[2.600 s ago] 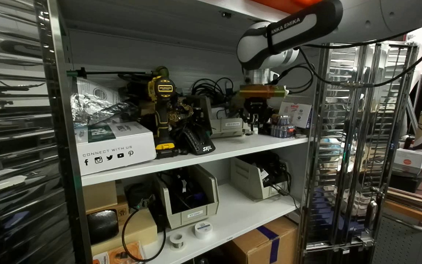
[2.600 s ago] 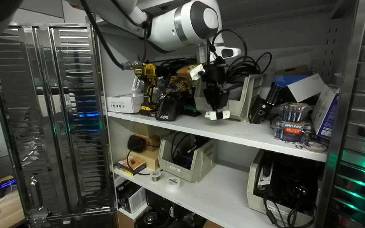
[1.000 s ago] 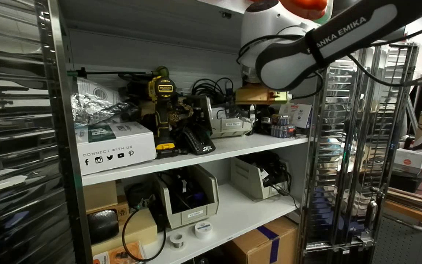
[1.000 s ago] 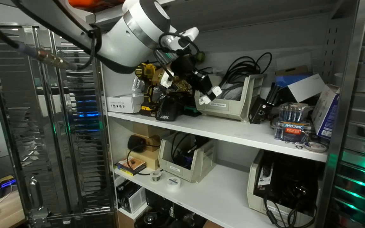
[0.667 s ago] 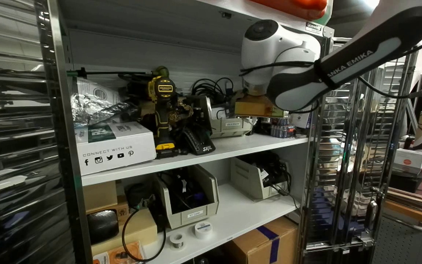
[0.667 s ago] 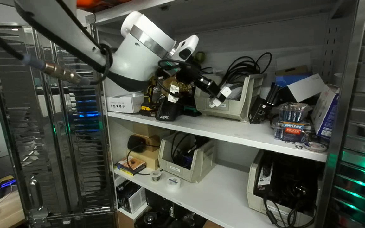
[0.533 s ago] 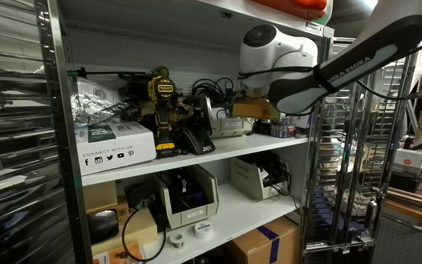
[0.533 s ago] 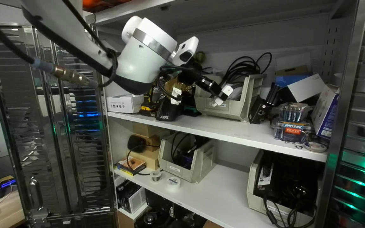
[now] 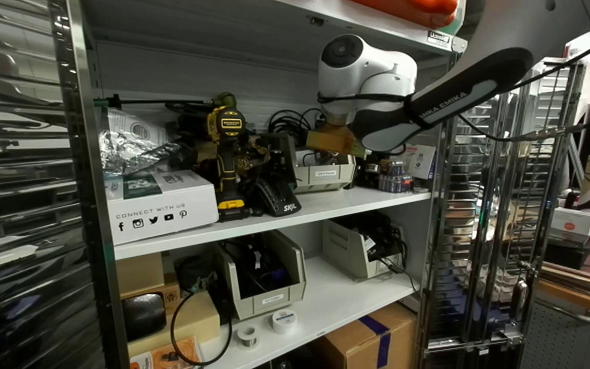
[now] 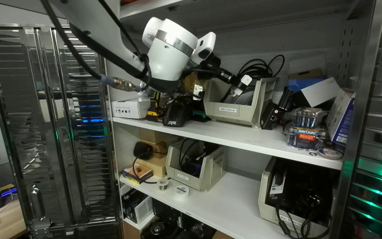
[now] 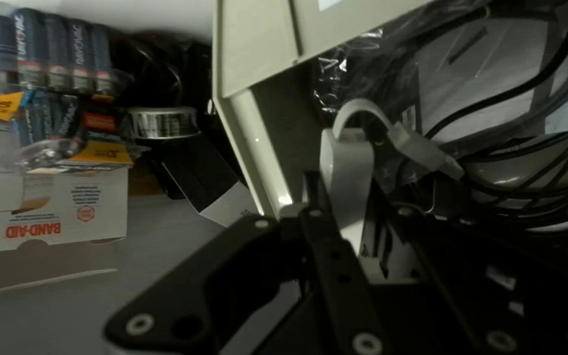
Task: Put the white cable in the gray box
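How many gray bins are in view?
3: USB & Ethernet bin, upper shelf; left bin and right bin, shelf below, in both exterior views. Others may be hidden.

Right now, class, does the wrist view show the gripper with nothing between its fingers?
No: the gripper has the white cable clasped between its fingers, with the cable's curved part beyond the tips.

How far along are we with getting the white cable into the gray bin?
Done: the white adapter cable is picked up, clamped in the gripper.
In hand: placing it; it hangs at the mouth of the gray USB & Ethernet bin, how deep I can't tell.
Left: probably lower it, let go and back away; the grip isn't released yet.
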`<state>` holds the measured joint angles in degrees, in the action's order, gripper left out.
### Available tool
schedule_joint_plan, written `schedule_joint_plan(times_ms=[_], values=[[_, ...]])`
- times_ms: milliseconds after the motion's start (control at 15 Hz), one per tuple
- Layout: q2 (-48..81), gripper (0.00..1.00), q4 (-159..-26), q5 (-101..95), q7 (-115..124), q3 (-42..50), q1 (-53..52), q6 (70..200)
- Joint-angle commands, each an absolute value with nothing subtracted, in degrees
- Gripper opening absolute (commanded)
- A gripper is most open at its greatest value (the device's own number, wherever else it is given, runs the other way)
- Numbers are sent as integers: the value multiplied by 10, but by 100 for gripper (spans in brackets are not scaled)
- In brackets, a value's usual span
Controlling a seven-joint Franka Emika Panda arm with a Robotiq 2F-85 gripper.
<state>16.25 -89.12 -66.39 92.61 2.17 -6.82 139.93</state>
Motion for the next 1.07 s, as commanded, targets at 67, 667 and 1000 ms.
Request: schedule_joint_plan(times_ms=[67, 667, 1000], values=[[269, 5, -747, -632, 906, 18, -60, 1398], [385, 51, -581, -492, 748, 15, -67, 1386], [356, 91, -573, -438, 659, -25, -35, 1338]])
